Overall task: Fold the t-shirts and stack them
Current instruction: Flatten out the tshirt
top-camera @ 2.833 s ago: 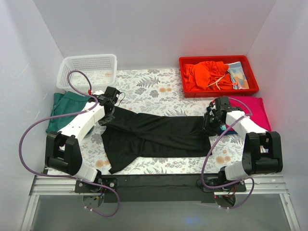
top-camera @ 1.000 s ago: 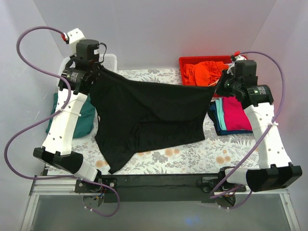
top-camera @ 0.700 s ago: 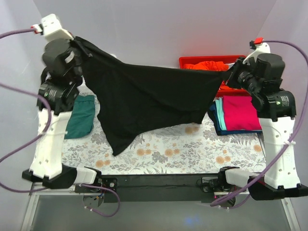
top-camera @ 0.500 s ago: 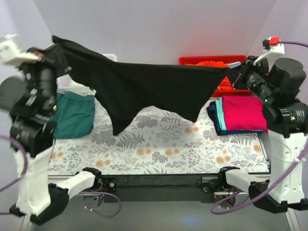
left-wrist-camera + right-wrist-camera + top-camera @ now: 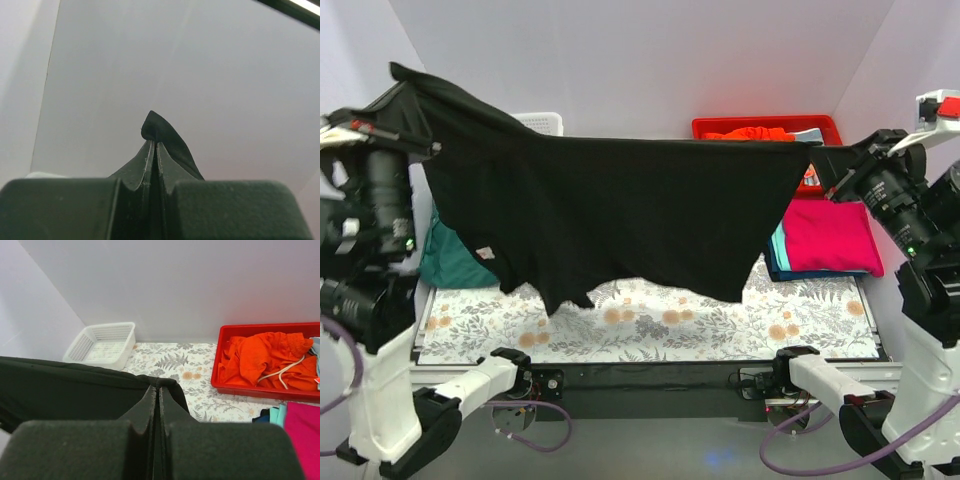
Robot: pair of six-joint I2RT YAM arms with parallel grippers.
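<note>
Black cloth t-shirt (image 5: 620, 215) hangs spread wide btwn both arms, raised above floral-covered tabletop (image 5: 650, 335); left gripper (image 5: 152, 150) pinched tight on one top corner, cloth tip poking past its fingertips; right gripper (image 5: 159, 390) clamped on opposite corner, cloth edge running off to its left; folded dark-green shirt (image 5: 448, 268) at tabletop's left, partly hidden by black one; folded magenta shirt (image 5: 830, 235) at right atop teal one (image 5: 777, 247); red plastic tray (image 5: 765, 127) w/ orange cloth (image 5: 260, 360) at back right; white mesh basket (image 5: 105, 344) at back left.

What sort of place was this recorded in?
Likely a lab robot cell for laundry folding: plain white walls box in a floral-covered table, a black shirt hangs stretched, folded shirts stacked alongside.
</note>
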